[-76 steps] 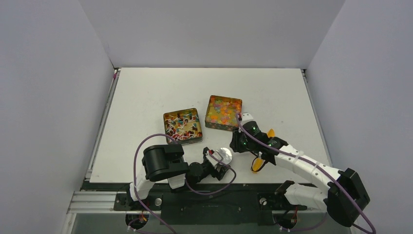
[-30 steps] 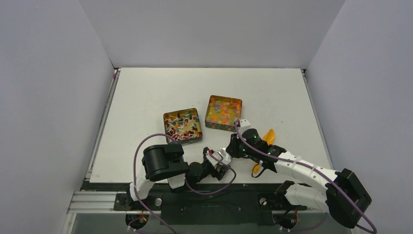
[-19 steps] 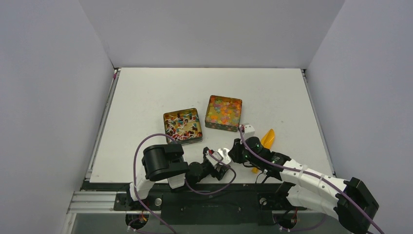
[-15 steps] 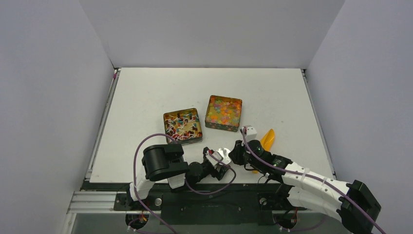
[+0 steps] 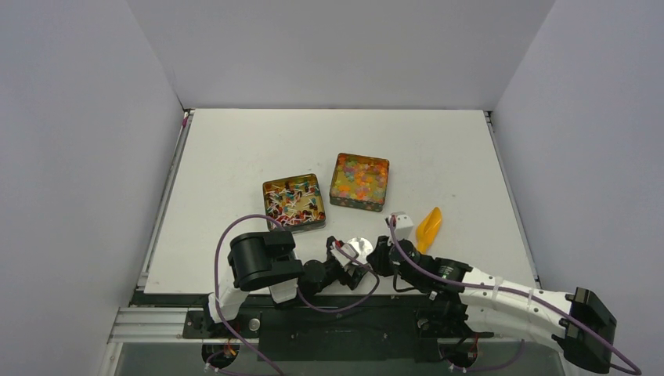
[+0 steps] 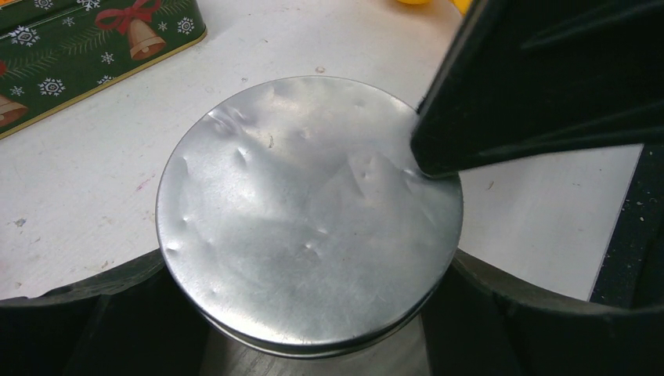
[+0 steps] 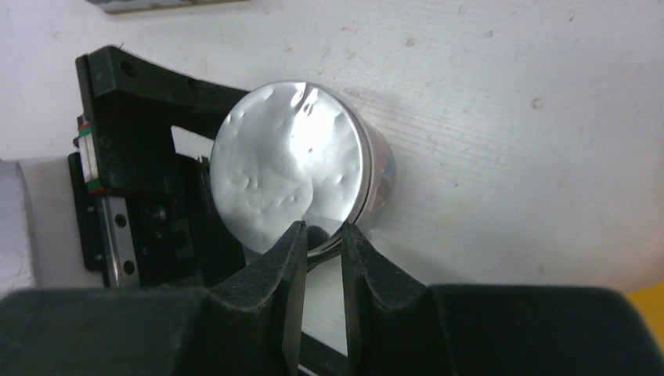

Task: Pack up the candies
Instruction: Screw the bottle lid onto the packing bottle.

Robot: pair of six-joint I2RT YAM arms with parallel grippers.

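The candies [image 5: 354,174] are kept in two square tins on the tabletop [image 5: 258,141]; the wrapped pieces [image 5: 294,200] are held in the left tin [image 5: 301,226] and the star-like pieces [image 5: 364,182] in the right tin [image 5: 356,206]; the two tins are set close beside each other.

A round can [image 5: 359,247] is found near the front edge of the tabletop. Taken from the can, the left tin is placed at 10 o'clock and the right tin at 12 o'clock; an orange scoop [image 5: 428,227] is laid between 2 and 3 o'clock, apart from the tins and from both arms.

The can is gripped by the left hand [image 5: 351,258], its jaws spread wide against opposite sides of the can's body. In the left wrist view the silver lid [image 6: 309,235], dull and dented, is framed by the dark fingers [image 6: 78,329] at 7 and 5 o'clock. A green printed wall [image 6: 94,47] of one tin, marked with bells and snowflakes, is seen at 10 o'clock in that view; which tin it belongs to cannot be told.

The right hand [image 7: 321,235] is closed narrowly on the lid's rim. In the right wrist view a short stretch of rim is caught between its fingertips [image 7: 294,251] at 6 o'clock of the lid; in the left wrist view one right finger is laid on the lid's edge at 2 o'clock.
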